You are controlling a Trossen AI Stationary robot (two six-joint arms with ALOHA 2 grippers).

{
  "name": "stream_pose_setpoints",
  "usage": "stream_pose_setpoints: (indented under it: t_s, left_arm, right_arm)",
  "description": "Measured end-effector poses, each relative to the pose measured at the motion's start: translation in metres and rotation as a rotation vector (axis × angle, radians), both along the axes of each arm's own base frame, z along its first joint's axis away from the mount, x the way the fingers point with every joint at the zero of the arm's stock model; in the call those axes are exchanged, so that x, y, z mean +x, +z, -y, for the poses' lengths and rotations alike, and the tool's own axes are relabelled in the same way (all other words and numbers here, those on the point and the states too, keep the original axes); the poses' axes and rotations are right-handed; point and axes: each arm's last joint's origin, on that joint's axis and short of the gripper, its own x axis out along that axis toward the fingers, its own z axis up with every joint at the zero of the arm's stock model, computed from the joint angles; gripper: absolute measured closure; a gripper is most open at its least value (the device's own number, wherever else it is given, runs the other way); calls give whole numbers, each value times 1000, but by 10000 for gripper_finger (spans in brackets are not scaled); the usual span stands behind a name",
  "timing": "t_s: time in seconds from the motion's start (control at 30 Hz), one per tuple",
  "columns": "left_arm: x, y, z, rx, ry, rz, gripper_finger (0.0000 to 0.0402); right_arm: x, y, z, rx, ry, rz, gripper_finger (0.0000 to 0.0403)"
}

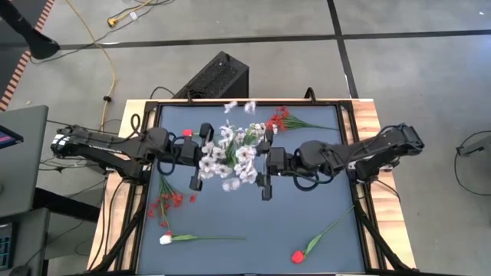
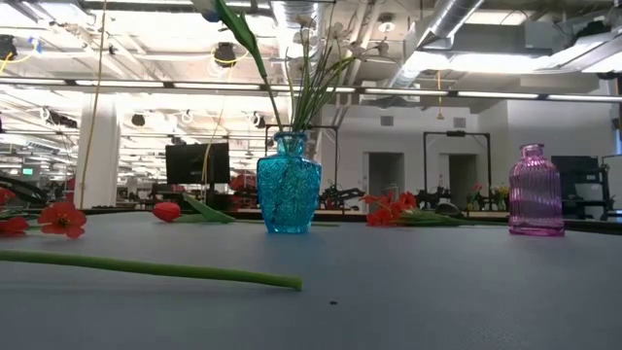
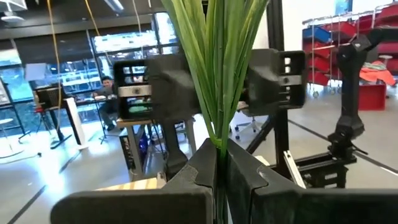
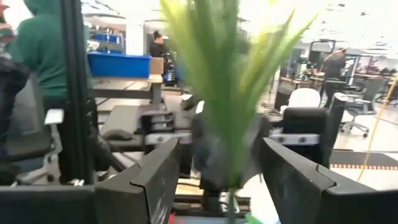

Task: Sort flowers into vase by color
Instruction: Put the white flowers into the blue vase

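Left claw (image 3: 217,171): fingers pinched tight on the green stems of the white flowers (image 1: 230,153), held up in the air well above the table. Right claw (image 4: 217,180): fingers spread wide either side of the same stems, touching nothing.

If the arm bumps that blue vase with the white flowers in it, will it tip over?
Possibly. The blue vase stands upright on a narrow base, and the tall white flowers rise well above its neck, so it looks top-heavy. It looks like glass, likely heavy enough to resist a light nudge, though fragile if it falls.

Two dark, cable-draped jointed arms (image 1: 115,147)
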Motion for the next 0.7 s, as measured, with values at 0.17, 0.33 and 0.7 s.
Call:
stream_pose_setpoints:
  t_s: [0.17,0.33,0.7]
  left_arm:
    - [1,-3,0,-4,18,-35,401]
    - [1,-4,-1,-5,24,-40,401]
    - [1,-4,-1,-14,48,-45,401]
  right_arm:
    - [1,3,9,6,-24,28,159]
    - [3,4,11,21,0,43,159]
    - [27,-9,14,80,25,12,159]
